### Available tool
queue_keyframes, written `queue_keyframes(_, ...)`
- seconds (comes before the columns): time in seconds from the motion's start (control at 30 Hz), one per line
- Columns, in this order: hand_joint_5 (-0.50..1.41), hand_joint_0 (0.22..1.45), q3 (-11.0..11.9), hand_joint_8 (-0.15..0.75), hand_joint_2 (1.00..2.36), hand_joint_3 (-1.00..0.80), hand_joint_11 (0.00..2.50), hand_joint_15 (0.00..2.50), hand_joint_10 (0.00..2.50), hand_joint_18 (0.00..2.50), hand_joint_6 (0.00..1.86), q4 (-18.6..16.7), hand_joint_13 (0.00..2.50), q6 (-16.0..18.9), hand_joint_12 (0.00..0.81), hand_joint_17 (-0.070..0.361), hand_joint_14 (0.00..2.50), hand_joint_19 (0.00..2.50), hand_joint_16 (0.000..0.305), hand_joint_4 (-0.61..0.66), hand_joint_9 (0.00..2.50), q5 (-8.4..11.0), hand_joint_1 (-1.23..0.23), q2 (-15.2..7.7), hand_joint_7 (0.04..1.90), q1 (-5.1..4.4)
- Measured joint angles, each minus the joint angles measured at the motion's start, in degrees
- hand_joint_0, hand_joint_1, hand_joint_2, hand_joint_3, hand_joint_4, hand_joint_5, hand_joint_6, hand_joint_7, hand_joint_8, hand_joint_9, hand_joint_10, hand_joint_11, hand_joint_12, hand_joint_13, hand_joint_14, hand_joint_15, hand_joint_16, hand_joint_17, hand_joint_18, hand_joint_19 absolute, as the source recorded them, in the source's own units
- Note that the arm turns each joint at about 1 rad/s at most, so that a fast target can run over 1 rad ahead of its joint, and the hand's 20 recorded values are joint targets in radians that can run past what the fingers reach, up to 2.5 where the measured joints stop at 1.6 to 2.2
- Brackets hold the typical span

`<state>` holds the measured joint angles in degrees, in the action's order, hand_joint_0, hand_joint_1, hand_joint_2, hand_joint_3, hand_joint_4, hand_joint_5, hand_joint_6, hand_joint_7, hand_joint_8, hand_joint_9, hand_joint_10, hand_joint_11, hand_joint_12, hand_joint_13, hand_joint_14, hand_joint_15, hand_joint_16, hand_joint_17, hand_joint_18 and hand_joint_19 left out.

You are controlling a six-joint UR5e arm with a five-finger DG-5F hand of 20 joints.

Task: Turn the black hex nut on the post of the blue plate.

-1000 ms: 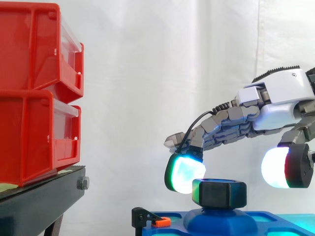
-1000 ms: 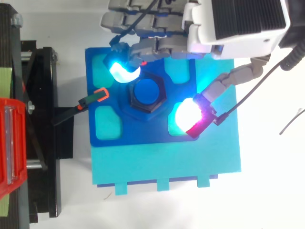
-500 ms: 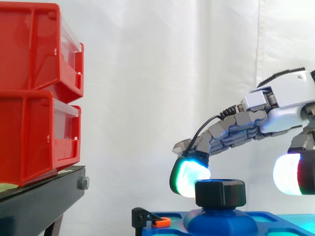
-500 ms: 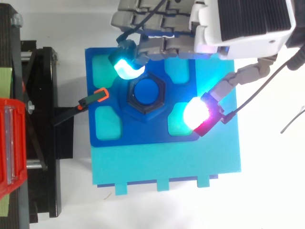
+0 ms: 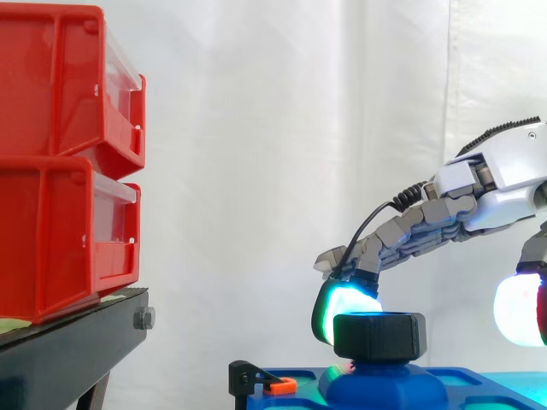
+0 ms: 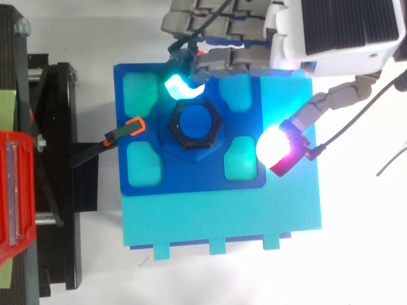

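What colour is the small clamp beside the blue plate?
The clamp is orange-tipped with black arms; clearest from the top view.

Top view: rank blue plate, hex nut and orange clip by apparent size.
1. Blue plate, by far the largest.
2. Hex nut; it sits higher, nearer the camera, but the gaps are too wide for that to change the order.
3. Orange clip, the smallest.

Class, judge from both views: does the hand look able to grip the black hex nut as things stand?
Probably yes. The black hex nut stands uncovered; the hand has fingertips beside one edge and its thumb apart on the opposite side, nothing between.
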<state>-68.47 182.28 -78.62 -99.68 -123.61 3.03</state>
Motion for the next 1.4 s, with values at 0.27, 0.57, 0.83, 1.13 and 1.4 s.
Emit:
queue_keyframes(0.27,-0.28,0.34,0.0,0.199,1.0,-0.5,0.0,0.0,0.0,0.12,0.5,0.6,0.06,-0.5,0.36,0.117,0.0,0.05,0.052,0.19,0.0,0.03,-0.61,0.5,0.71,0.04)
queue_keyframes(0.57,-0.28,0.35,0.0,0.198,1.0,-0.5,0.0,0.0,0.0,0.12,0.5,2.8,0.06,-3.3,0.356,0.116,0.0,0.06,0.052,0.19,0.0,1.5,-0.6,1.5,0.71,-0.26)
queue_keyframes(0.83,-0.28,0.35,0.0,0.196,1.0,-0.5,0.0,0.0,0.0,0.12,0.5,3.5,0.06,-3.5,0.353,0.115,0.0,0.06,0.051,0.18,0.0,1.69,-0.61,1.8,0.71,-0.37)
queue_keyframes(1.13,-0.28,0.36,0.0,0.194,1.0,-0.5,0.0,0.0,0.0,0.13,0.5,4.0,0.07,-3.5,0.35,0.114,0.0,0.07,0.051,0.18,0.0,1.77,-0.6,2.0,0.71,-0.46)
queue_keyframes(1.4,-0.28,0.37,0.0,0.191,1.0,-0.5,0.0,0.0,0.0,0.13,0.5,4.8,0.07,-4.3,0.346,0.112,0.0,0.07,0.05,0.18,0.0,2.94,-0.61,2.7,0.71,-0.7)
